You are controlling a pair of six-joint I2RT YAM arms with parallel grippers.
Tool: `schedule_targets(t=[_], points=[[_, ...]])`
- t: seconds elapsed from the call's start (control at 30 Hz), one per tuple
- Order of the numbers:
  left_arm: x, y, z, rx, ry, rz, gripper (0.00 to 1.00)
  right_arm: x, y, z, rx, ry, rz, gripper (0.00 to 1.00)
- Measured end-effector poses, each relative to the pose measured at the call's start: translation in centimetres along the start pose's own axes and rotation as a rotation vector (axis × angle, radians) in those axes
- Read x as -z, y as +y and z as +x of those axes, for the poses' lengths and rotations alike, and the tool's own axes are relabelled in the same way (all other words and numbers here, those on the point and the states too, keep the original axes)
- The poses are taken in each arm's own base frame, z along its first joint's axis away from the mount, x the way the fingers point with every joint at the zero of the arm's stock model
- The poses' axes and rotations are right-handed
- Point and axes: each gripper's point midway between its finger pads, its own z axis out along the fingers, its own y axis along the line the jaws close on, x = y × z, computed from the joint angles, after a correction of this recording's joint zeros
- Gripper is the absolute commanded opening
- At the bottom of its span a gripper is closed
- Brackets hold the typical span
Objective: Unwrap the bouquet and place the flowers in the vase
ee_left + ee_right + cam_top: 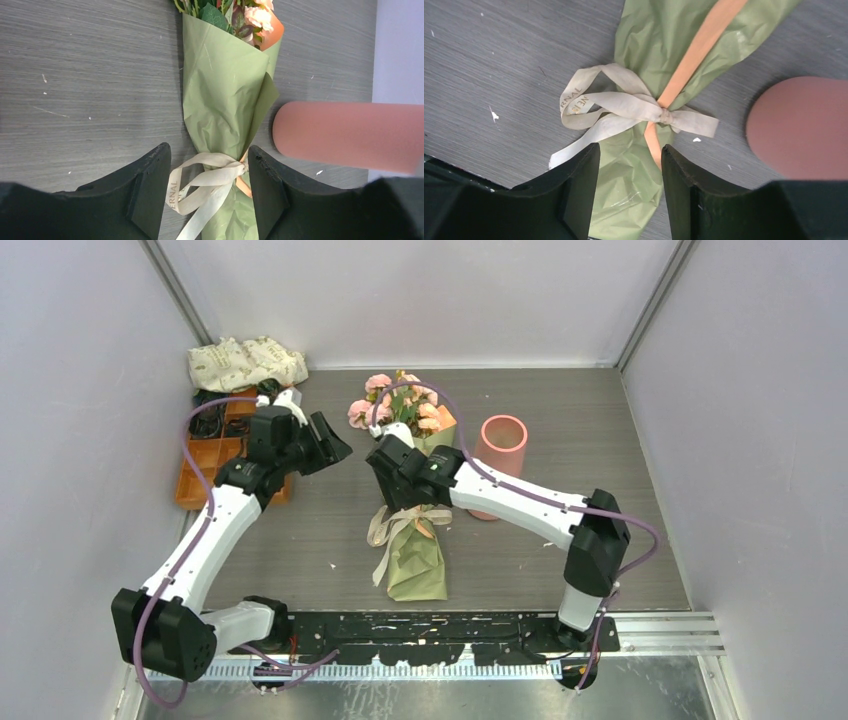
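**Both grippers parted over the tied bouquet**

The right gripper (pixel 630 150) is shown released: its two black fingers stand apart, nothing is clasped, and olive-green paper is seen through the gap. It is poised over the bouquet (pixel 417 560), just on the near side of the cream ribbon bow (pixel 624 102). One ribbon tail ends just above the finger at the left of the right wrist view. Whether the fingertips touch the paper cannot be told. An orange paper strip (pixel 704 45) runs along the cone and passes under the knot.

The left gripper (pixel 210 150) is likewise shown released, with the jaws wide and nothing between them. In the top view it is raised to the left of the bouquet and well apart from it. It is turned toward the wrapped cone, so the bow is framed between its fingers.

The bouquet lies flat on the grey table (pixel 600 440) and is tied and wrapped. The flowers (pixel 400 400) point to the far wall, and the paper tail points to the arm bases.

The vase (pixel 505 462) stands upright just right of the bouquet, beside its upper half, and its mouth is open.

An orange tray (pixel 195 475) and a leaf-print cloth bundle (pixel 245 363) are seen at the far left.
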Motion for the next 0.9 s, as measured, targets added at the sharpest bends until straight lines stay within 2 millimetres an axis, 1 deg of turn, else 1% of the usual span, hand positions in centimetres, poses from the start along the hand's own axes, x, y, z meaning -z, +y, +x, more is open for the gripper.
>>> schedule_targets(t=[0.1, 0.23, 0.3, 0.43, 0.53, 0.77, 0.9], points=[[-0.1, 0.1, -0.4, 0.000, -0.017, -0.009, 0.57, -1.6, 0.9, 1.5, 0.006, 0.044, -0.015, 0.54], [0.0, 1.1, -1.0, 0.001, -0.055, -0.065, 0.58, -3.2, 2.3, 3.3, 0.033, 0.094, -0.027, 0.53], [0.5, 1.6, -1.4, -0.003, -0.079, -0.096, 0.58, -3.9, 3.0, 4.0, 0.043, 0.112, -0.035, 0.52], [1.8, 1.9, -1.9, -0.012, -0.117, -0.116, 0.58, -4.6, 3.8, 4.9, 0.049, 0.136, -0.048, 0.50], [2.1, 1.9, -2.1, -0.013, -0.129, -0.119, 0.58, -4.9, 4.0, 5.5, 0.039, 0.144, -0.052, 0.49], [1.6, 2.1, -1.8, -0.010, -0.113, -0.126, 0.57, -5.9, 3.4, 8.1, 0.020, 0.194, -0.037, 0.49], [1.2, 2.2, -1.5, -0.008, -0.096, -0.128, 0.57, -6.1, 3.4, 8.4, 0.014, 0.197, -0.032, 0.49]])
